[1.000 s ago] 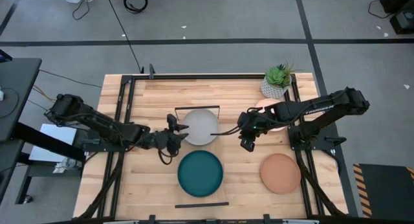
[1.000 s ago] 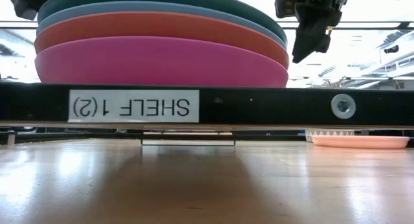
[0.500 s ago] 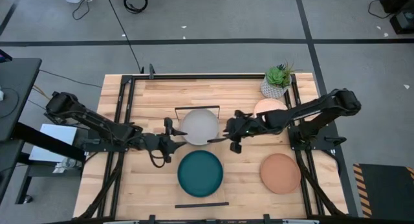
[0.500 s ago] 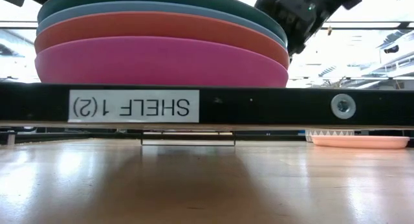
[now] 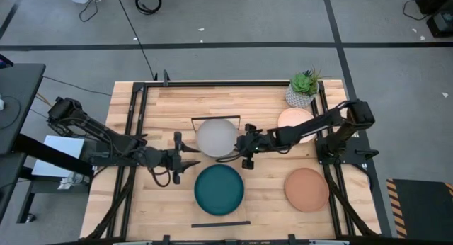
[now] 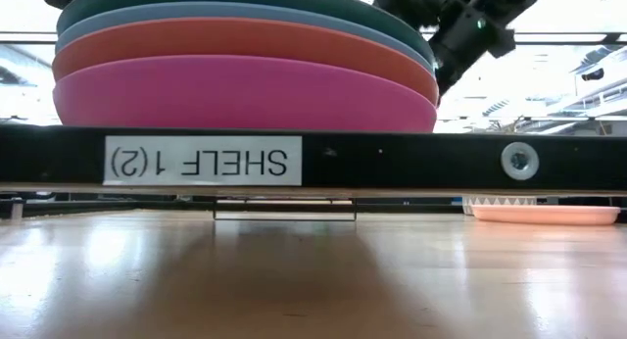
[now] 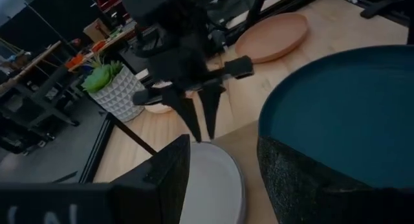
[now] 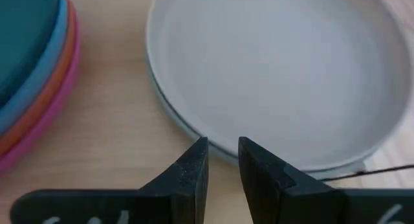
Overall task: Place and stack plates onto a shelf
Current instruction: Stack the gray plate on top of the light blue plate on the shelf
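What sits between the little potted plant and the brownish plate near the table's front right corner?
In the high view, a peach plate lies between the potted plant and the terracotta plate, with the right arm reaching across it.

Even overhead light is falling across the high view, leaving only soft, short shadows beside the arms and under the dark teal plate (image 5: 219, 189). In the low view, bright ceiling lights and windows behind are washing the background to near white, so the right gripper (image 6: 453, 45) is showing almost as a silhouette. The tabletop (image 6: 313, 280) there is carrying a broad glossy sheen, and its nearest part is looking soft. In the left wrist view the close fingers (image 7: 165, 179) are lying dark and blurred. In the right wrist view the grey plate (image 8: 278, 68) is reading bright and evenly lit, faintly hazy.
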